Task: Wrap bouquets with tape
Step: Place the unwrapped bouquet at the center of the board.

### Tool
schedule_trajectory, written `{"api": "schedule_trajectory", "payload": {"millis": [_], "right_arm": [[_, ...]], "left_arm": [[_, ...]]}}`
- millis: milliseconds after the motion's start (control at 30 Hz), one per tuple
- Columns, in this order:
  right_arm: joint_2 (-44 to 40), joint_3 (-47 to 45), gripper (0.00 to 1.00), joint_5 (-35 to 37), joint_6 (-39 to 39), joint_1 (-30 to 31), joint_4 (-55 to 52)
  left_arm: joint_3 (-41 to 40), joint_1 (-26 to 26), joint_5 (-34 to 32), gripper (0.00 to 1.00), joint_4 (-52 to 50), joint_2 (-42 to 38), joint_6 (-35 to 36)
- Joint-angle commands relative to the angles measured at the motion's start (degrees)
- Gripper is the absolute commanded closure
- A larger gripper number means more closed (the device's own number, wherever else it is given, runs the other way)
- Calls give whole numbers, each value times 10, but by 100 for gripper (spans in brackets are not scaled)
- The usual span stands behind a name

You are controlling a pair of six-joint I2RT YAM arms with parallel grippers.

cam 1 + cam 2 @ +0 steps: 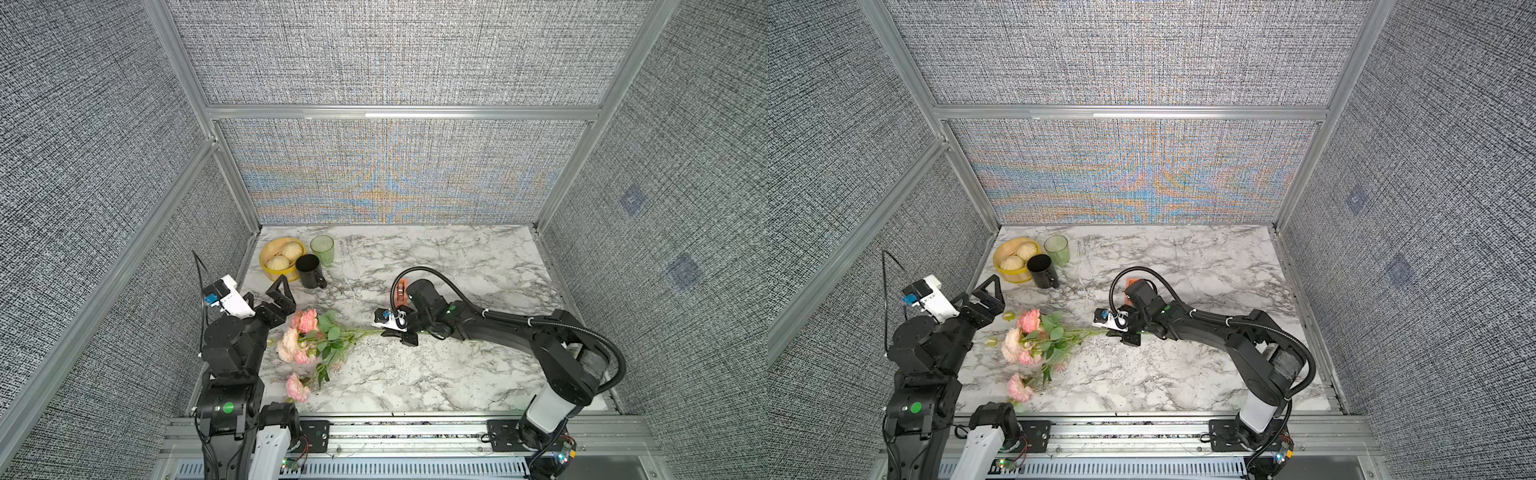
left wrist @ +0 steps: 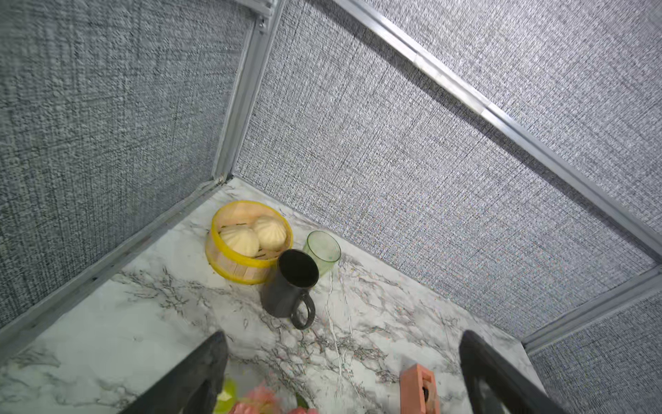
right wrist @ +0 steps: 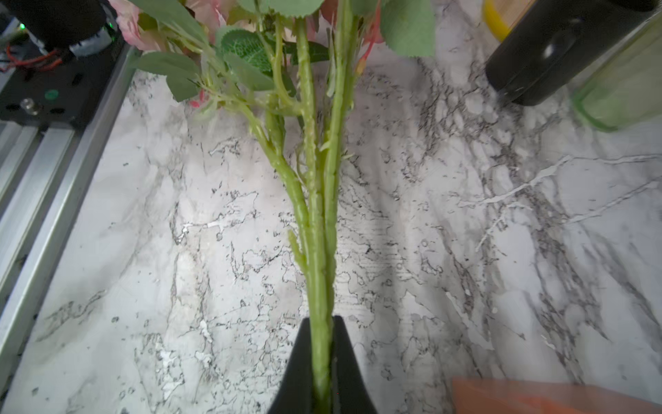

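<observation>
Right claw (image 3: 321, 362) pinches the bouquet stems (image 3: 318, 215) (bunched together) — marble table (image 3: 465, 233) beneath.

The bouquet (image 1: 309, 345) has pink flowers with green leaves and stems. The tape (image 2: 417, 389) is salmon-orange. The white tabletop (image 1: 457, 374) is veined grey and black. Black mug (image 1: 309, 272). Pale green cup (image 1: 322, 248). Yellow-banded tan basket (image 2: 247, 258) with cream buns (image 2: 240, 240). Grey woven walls (image 1: 395, 54).

Robot lab cell, not a home. Grey woven panels (image 1: 386, 54) in aluminium framing (image 1: 399, 112) wall in a marble-print tabletop (image 1: 457, 257); left arm (image 1: 232, 345) and right arm (image 1: 498, 328) mount on a slotted rail (image 1: 415, 434) at the near edge, bare wires (image 1: 306, 448) showing.
</observation>
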Motion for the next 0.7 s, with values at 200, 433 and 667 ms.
{"api": "schedule_trajectory", "payload": {"millis": [200, 433, 667], "right_arm": [[50, 14, 100, 34, -105, -2, -44], [75, 30, 77, 79, -113, -7, -46], [42, 32, 50, 77, -118, -7, -74]], "left_arm": [[-18, 0, 100, 0, 58, 75, 6], [-26, -1, 134, 0, 83, 119, 14], [-13, -3, 169, 0, 82, 162, 27]]}}
